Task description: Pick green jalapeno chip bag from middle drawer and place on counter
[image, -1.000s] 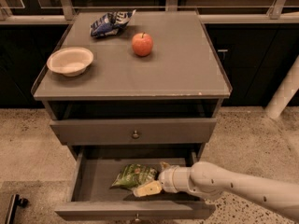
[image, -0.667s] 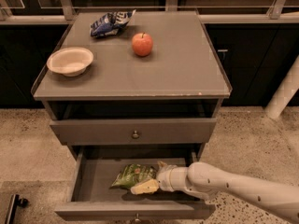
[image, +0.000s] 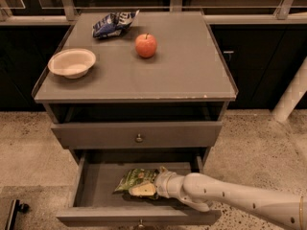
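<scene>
The green jalapeno chip bag lies crumpled in the open middle drawer, near its middle. My gripper reaches into the drawer from the right on a white arm and sits right at the bag's right side, with a pale fingertip on or over the bag's front edge. The counter is the grey cabinet top above.
On the counter stand a white bowl at the left, a red apple near the middle back, and a blue-and-white chip bag at the back. The upper knobbed drawer front is closed. A white post stands at the right.
My gripper has moved slightly left, further onto the green bag. The bag and the drawer have not visibly moved.
</scene>
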`<state>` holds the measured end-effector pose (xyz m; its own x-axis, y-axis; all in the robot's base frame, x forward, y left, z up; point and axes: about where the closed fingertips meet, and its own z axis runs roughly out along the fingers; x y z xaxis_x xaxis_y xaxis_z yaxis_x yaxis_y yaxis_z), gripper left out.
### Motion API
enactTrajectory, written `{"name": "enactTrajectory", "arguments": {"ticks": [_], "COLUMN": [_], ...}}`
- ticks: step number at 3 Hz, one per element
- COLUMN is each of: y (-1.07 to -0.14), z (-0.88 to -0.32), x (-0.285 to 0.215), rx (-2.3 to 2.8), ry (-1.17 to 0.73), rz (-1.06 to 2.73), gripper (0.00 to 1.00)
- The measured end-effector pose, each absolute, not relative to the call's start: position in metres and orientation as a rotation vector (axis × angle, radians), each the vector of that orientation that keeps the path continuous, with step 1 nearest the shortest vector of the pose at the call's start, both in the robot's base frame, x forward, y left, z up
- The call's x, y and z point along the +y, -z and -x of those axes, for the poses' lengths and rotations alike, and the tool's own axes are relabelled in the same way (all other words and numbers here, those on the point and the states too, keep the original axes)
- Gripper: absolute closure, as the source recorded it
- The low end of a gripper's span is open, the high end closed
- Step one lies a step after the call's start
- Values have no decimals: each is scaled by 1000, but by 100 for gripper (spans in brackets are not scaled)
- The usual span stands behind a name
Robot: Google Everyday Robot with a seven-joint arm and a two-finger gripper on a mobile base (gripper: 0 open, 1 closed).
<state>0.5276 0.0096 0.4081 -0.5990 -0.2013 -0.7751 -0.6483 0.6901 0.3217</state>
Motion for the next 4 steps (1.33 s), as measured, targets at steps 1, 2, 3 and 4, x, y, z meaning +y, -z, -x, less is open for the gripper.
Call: {"name": "enactTrajectory", "arguments": {"ticks": [1,2,3,4], "y": [-408,-408,-408,-408], "z": [-532,-532,-532,-532], "x": [7,7,7,7], "rx": [2158,2158,2158,2158], "ry": [-754,-754,-754,-754], "rz": [633,633,634,634], "gripper": [11,28,51,74]}}
